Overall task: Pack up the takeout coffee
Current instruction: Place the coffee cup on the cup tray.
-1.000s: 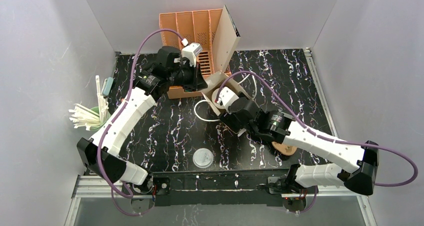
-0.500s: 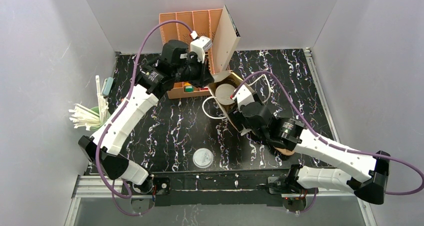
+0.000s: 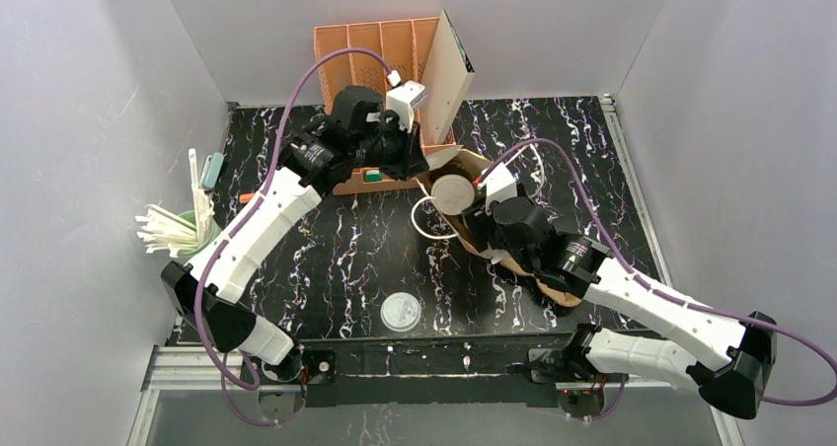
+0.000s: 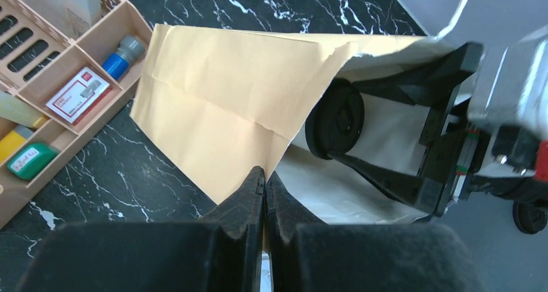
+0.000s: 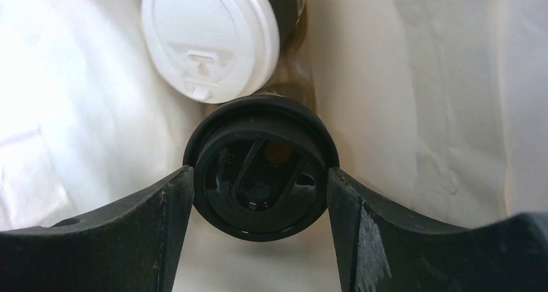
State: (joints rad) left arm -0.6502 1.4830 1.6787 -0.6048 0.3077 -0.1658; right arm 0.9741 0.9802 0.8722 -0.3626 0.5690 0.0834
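The takeout coffee shows as its black lid, inside the brown paper bag. My right gripper reaches into the bag and is shut on that lid, one finger on each side. In the left wrist view the black lid sits between those fingers, against the bag's white lining. My left gripper is shut on the bag's rim and holds the mouth apart. In the top view the left gripper and right gripper meet at the bag's mouth, and the black lid is hidden.
A second cup with a white lid stands in the bag just beyond the black lid, and it shows from above. An orange organiser stands behind the bag. A green cup of straws is at the left. A flat white lid lies near the front.
My left gripper has carried the bag's rim back and to the right, widening the mouth. The right arm has swung right. The white-lidded cup in the bag now shows from above.
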